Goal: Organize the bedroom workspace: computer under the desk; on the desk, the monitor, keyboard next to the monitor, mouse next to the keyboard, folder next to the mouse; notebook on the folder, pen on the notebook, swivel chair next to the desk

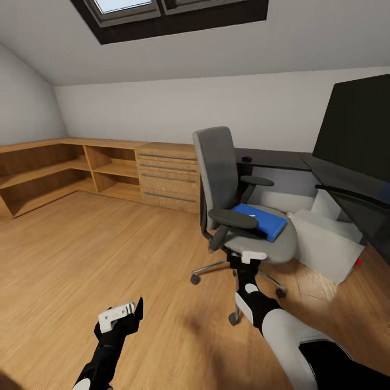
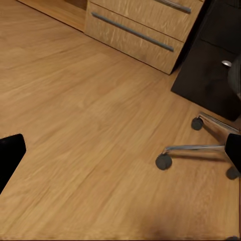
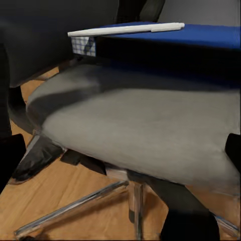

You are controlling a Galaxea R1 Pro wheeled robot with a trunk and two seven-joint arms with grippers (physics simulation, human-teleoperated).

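Bedroom with a sloped ceiling and a skylight (image 1: 130, 6). Wooden floor (image 1: 81, 254) throughout; low open shelving (image 1: 49, 173) runs along the left and back walls and ends in a drawer unit (image 1: 168, 176) with grey bar handles.

Desk (image 1: 281, 160), dark, stands at the right against the back wall, with the large black monitor (image 1: 357, 127) on it at the right edge of the head view. A pale boxy body (image 1: 330, 238) sits on the floor under the desk (what it is cannot be told).

Chair (image 1: 227, 184), grey, with black armrests and a chrome wheeled base, stands just in front of the desk, its seat turned to the right, toward the desk.

Folder (image 1: 260, 219), blue, lies flat on the chair seat. In the right wrist view a thin white pen (image 3: 125, 30) lies on top of it, with a small checked piece at one end.

Right gripper (image 1: 253, 258) hovers near the front edge of the seat, below the folder; its fingers appear spread wide in the right wrist view, holding nothing.

Left gripper (image 1: 124, 314) hangs over bare floor, well apart from the chair; fingers spread, empty.
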